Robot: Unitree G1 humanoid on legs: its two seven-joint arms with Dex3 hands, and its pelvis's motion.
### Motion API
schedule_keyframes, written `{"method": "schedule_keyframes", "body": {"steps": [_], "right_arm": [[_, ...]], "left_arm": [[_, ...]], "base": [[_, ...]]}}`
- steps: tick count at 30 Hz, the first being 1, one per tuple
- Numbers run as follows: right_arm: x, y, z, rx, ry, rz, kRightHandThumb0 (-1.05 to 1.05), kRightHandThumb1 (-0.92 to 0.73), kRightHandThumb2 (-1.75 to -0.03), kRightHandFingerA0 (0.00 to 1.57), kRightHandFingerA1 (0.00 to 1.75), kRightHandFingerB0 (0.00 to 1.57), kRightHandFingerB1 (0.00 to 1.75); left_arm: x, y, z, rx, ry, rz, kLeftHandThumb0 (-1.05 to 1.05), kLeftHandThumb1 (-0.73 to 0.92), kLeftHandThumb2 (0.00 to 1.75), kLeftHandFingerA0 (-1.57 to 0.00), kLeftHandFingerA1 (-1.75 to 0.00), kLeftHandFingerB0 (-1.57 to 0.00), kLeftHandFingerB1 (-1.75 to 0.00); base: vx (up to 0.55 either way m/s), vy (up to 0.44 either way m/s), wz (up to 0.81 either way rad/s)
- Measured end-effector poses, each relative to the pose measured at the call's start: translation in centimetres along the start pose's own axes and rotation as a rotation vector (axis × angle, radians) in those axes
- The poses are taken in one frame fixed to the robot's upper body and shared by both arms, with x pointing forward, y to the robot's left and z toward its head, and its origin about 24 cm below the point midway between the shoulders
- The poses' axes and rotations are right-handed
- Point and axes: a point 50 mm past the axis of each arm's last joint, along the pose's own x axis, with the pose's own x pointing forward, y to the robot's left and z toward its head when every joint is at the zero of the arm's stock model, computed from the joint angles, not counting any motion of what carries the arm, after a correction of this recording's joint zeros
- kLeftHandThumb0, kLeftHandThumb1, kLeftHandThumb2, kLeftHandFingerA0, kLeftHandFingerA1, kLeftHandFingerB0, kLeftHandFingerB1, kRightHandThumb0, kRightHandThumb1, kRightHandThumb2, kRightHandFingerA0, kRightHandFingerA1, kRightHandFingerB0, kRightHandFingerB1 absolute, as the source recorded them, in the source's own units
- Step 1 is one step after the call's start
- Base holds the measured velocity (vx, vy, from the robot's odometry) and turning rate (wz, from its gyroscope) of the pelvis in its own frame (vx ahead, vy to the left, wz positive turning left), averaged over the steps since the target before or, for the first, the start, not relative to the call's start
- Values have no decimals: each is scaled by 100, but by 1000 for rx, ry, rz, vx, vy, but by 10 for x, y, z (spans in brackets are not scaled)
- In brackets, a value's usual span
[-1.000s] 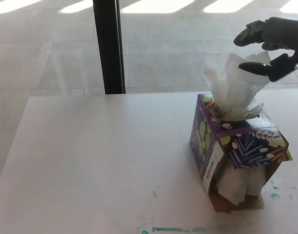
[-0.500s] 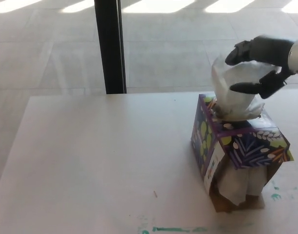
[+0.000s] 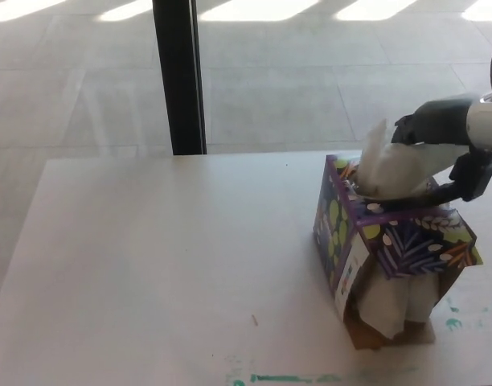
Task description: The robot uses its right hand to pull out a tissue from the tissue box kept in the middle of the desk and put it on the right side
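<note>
My right hand (image 3: 451,157) is down on the tissue (image 3: 391,170) sticking up from the box (image 3: 395,237), fingers curled round it though I can't confirm a firm pinch. Pulling from here could drag the light box along or tear the sheet. I count one box, one raised tissue and one wad (image 3: 395,301) spilling from its torn front — the box sits right of the desk (image 3: 166,265) centre.

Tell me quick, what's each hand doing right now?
Left hand: not in view.
Right hand: down on the tissue at the top of the box; whether it has gripped it cannot be told.
</note>
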Motion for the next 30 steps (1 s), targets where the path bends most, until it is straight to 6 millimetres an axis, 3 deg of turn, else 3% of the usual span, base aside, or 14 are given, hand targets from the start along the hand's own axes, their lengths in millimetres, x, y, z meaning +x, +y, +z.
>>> {"method": "schedule_keyframes", "body": {"steps": [2, 6, 8, 10, 12, 13, 15, 21, 22, 23, 24, 26, 27, 30], "right_arm": [[1, 1, 2, -24, 5, -9, -37, -74, -65, 79, 141, 68, 51], [1, 0, 8, -101, 10, -72, -36, -83, -69, 76, 150, 70, 72], [0, -1, 11, -117, 1, -105, -30, -80, -66, 83, 173, 66, 145], [-1, -1, 13, -125, -12, -135, -31, -84, -65, 78, 174, 62, 136], [-1, 1, 14, -126, -25, -163, -33, -71, -69, 101, 172, 73, 135], [-1, 2, 14, -126, -30, -173, -30, -78, -68, 86, 175, 68, 136], [0, 3, 14, -124, -41, -197, -32, -73, -66, 97, 175, 71, 138], [1, 9, 14, -119, -69, -258, -31, -79, -69, 83, 170, 68, 127], [1, 10, 14, -118, -73, -267, -30, -75, -69, 86, 170, 69, 131], [1, 11, 13, -116, -80, -282, -39, -56, -98, 118, 136, 85, 114], [2, 11, 13, -114, -85, -291, -31, -67, -75, 89, 174, 70, 144], [2, 14, 13, -109, -96, -312, -28, -64, -84, 109, 175, 68, 140], [2, 15, 13, -107, -102, -323, -33, -59, -85, 90, 175, 70, 153], [3, 20, 12, -101, -120, -351, -28, -53, -93, 95, 175, 74, 151]], "left_arm": [[0, 1, -1, 1, 6, -1, -105, 7, 96, -72, -107, -77, -96], [0, 0, -1, 3, 9, -8, -105, 20, 76, -82, -109, -92, -94], [0, 0, -1, 3, 9, -8, -105, -1, 94, -67, -108, -108, -96], [0, 0, -1, 3, 9, -8, -105, -1, 94, -67, -109, -107, -95], [0, 0, -2, 3, 9, -8, -104, 11, 97, -81, -115, -89, -99], [0, 0, -2, 3, 9, -8, -103, 11, 98, -81, -115, -85, -100], [0, 0, -2, 3, 9, -8, -105, 10, 97, -82, -115, -84, -99], [-1, 0, -2, -1, 9, -7, -105, 23, 89, -84, -113, -77, -102], [-1, 0, -2, -1, 10, -6, -104, 16, 106, -81, -114, -78, -103], [-1, 0, -2, -2, 9, -6, -105, 26, 89, -81, -114, -77, -104], [-1, 0, -2, -2, 9, -6, -105, 26, 89, -80, -114, -76, -104], [-1, 0, -2, -2, 9, -6, -105, 26, 89, -82, -114, -77, -102], [-1, 0, -2, -2, 9, -6, -105, 26, 88, -80, -115, -77, -102], [-1, 0, -2, -4, 9, -6, -104, 19, 105, -79, -114, -77, -104]], "base": [[0, 0, 0], [0, 0, 0], [0, 0, 0], [0, 0, 0], [0, 0, 0], [0, 0, 0], [0, 0, 0], [0, 0, 0], [0, 0, 0], [0, 0, 0], [0, 0, 0], [0, 0, 0], [0, 0, 0], [0, 0, 0]]}}
